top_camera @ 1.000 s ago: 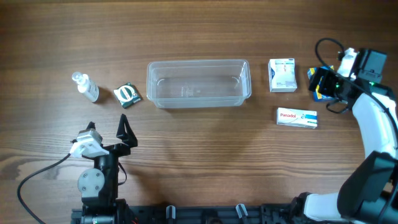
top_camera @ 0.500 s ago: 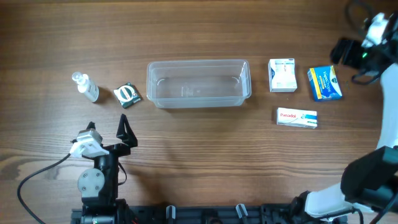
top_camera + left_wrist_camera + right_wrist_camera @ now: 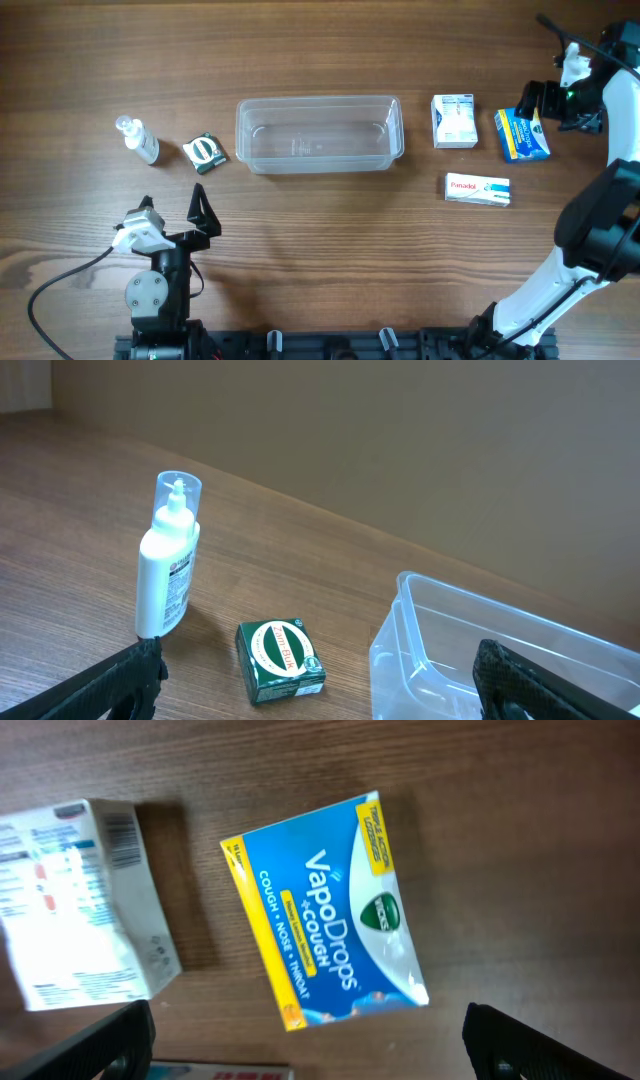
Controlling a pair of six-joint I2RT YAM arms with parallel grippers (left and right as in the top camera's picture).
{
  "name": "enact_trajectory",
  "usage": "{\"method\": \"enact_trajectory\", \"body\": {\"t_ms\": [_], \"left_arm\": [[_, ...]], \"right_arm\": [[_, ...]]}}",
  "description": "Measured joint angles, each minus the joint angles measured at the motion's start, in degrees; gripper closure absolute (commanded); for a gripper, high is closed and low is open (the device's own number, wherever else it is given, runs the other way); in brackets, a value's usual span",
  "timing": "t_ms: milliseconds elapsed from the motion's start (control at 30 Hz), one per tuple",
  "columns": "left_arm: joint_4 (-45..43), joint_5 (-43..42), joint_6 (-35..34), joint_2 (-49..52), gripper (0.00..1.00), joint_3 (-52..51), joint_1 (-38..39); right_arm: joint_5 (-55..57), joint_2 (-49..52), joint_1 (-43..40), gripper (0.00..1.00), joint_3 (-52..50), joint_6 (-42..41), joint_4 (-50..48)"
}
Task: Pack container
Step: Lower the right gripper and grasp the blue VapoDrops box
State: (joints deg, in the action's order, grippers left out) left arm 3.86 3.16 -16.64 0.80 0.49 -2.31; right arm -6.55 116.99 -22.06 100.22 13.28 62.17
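The clear container (image 3: 320,101) sits empty in the middle of the table (image 3: 320,250). The right fingers (image 3: 100,1045) are spread wide above a blue cough-drop box (image 3: 325,910), not touching it. The left fingers (image 3: 105,682) are spread too, facing a white bottle (image 3: 167,565) and a small green box (image 3: 280,658).

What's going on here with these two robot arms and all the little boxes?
The arms are meant to pack the clear container, which is empty right now. The right pincer hangs open above the blue VapoDrops box, holding nothing. The left pincer is open too, facing a white bottle and a small green box. A white box and a Panadol box lie outside the container, near the VapoDrops.
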Motion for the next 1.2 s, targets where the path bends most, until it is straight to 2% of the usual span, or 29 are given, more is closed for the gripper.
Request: {"method": "enact_trajectory", "body": {"t_ms": [333,767,1200], "left_arm": [[0.0,0.0,0.0,0.0,0.0,0.0,0.0],[0.0,0.0,0.0,0.0,0.0,0.0,0.0],[0.0,0.0,0.02,0.0,0.0,0.0,0.0]], "right_arm": [[-0.7,0.59,0.0,0.0,-0.39,10.19,-1.88],[2.56,1.68,0.0,0.0,-2.6,13.88,-5.51],[2.38,7.48,0.74,0.0,-2.6,16.65,-5.66]]}}
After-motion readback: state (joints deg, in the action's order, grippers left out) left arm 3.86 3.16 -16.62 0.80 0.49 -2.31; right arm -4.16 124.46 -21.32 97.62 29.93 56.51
